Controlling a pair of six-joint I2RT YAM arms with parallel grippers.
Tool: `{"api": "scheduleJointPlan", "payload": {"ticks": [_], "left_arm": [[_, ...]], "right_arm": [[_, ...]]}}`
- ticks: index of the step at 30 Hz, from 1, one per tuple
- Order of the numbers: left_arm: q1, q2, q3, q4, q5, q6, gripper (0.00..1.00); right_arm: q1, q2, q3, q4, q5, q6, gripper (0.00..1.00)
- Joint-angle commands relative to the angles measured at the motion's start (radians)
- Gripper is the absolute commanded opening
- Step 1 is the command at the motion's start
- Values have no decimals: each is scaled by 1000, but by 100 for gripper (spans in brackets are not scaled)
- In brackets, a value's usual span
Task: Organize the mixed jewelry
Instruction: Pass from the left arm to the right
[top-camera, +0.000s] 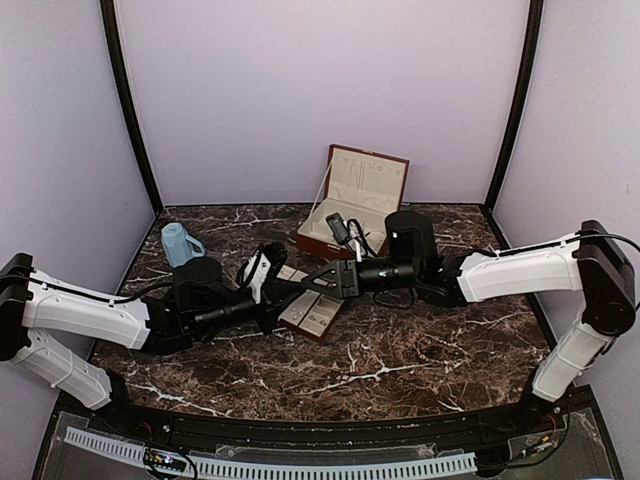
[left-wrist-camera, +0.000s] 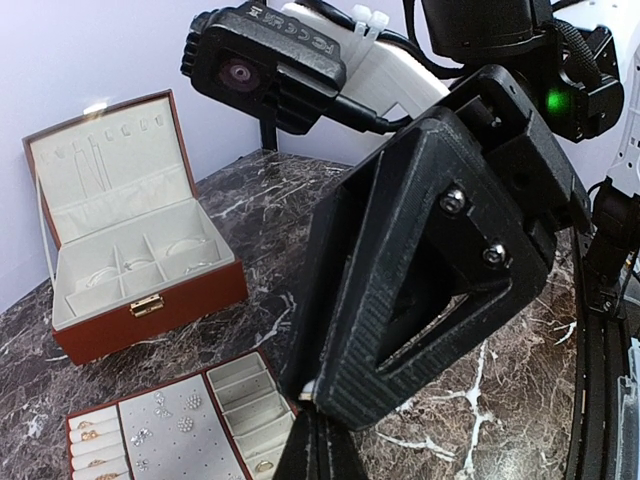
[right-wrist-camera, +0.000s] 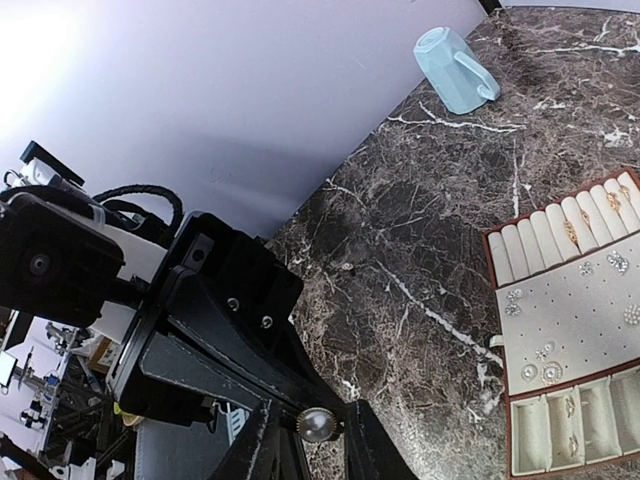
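My two grippers meet tip to tip above the flat cream-lined tray (top-camera: 312, 314). My right gripper (right-wrist-camera: 320, 410) has its fingers partly open on either side of a round pearl earring (right-wrist-camera: 318, 426). My left gripper (left-wrist-camera: 317, 415) has its fingers pressed together, with a small white bit of the earring (left-wrist-camera: 305, 392) at their tips. In the top view the left gripper (top-camera: 292, 293) and right gripper (top-camera: 306, 286) touch, and the earring is hidden. Studs (right-wrist-camera: 546, 366) and rings (right-wrist-camera: 570, 232) sit in the tray. One loose speck (right-wrist-camera: 346, 267) lies on the marble.
The red-brown hinged box (top-camera: 355, 200) stands open behind the tray, with thin pieces in its cream compartments (left-wrist-camera: 130, 262). A light blue cup (top-camera: 180, 243) lies at the back left and also shows in the right wrist view (right-wrist-camera: 455, 68). Purple walls enclose the table.
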Motion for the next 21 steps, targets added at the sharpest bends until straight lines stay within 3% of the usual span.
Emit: {"api": "scheduleJointPlan", "payload": {"ticks": [1, 21], "left_arm": [[4, -29, -13, 26, 11, -9, 0], [4, -19, -11, 19, 11, -9, 0]], "right_arm": [[10, 9, 24, 61, -13, 1, 22], [10, -18, -2, 47, 57, -24, 9]]}}
